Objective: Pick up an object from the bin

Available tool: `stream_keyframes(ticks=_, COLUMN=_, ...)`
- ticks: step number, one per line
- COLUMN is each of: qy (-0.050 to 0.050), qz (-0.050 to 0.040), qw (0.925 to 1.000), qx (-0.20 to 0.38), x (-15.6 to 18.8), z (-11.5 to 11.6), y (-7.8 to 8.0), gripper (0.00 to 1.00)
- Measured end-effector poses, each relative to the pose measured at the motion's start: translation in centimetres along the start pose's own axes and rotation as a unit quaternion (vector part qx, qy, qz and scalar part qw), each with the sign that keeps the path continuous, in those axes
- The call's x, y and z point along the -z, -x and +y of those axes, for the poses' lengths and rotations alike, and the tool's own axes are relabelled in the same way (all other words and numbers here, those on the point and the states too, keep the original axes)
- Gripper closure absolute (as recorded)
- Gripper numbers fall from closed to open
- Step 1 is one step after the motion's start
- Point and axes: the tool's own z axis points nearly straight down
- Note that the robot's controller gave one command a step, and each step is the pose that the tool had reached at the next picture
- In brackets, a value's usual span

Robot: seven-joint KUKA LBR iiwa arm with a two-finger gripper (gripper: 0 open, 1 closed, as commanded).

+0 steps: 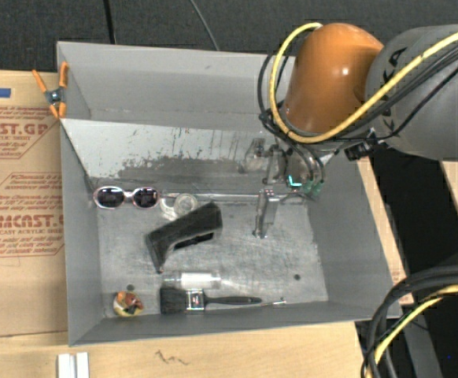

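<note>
1. My hand (260, 225) hangs over the bare floor of the grey metal bin (292, 266), right of centre. I cannot tell how wide it stands.
2. Just to its left lies a matte black wedge-shaped block (183, 233). Its long axis runs from lower left to upper right, and the upper end points toward the hand.

Brown cardboard sheet (16, 203), 9 o'clock of the grey metal bin (158, 77): large red "CAST.GP", cut off.
Small red line below: "CAST ACRYLIC SHEET".
</note>
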Motion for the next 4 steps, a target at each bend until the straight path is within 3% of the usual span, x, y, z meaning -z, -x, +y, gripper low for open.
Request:
stream_keyframes(ticks=1, qy=0.000, qz=-0.0041, qw=1.0000, qx=0.000, x=0.5, z=0.0, y=0.2, gripper=0.00)
stream_keyframes(ticks=2, qy=0.000, qz=-0.0045, qw=0.9981, qx=0.061, x=-3.8, z=5.4, y=-2.5, gripper=0.00)
stream_keyframes(ticks=3, qy=0.001, qz=-0.0036, qw=0.9983, qx=0.058, x=-5.7, z=7.5, y=-1.5, gripper=0.00)
stream_keyframes(ticks=4, qy=0.000, qz=-0.0038, qw=0.9913, qx=0.131, x=-7.9, z=7.9, y=-0.3, gripper=0.00)
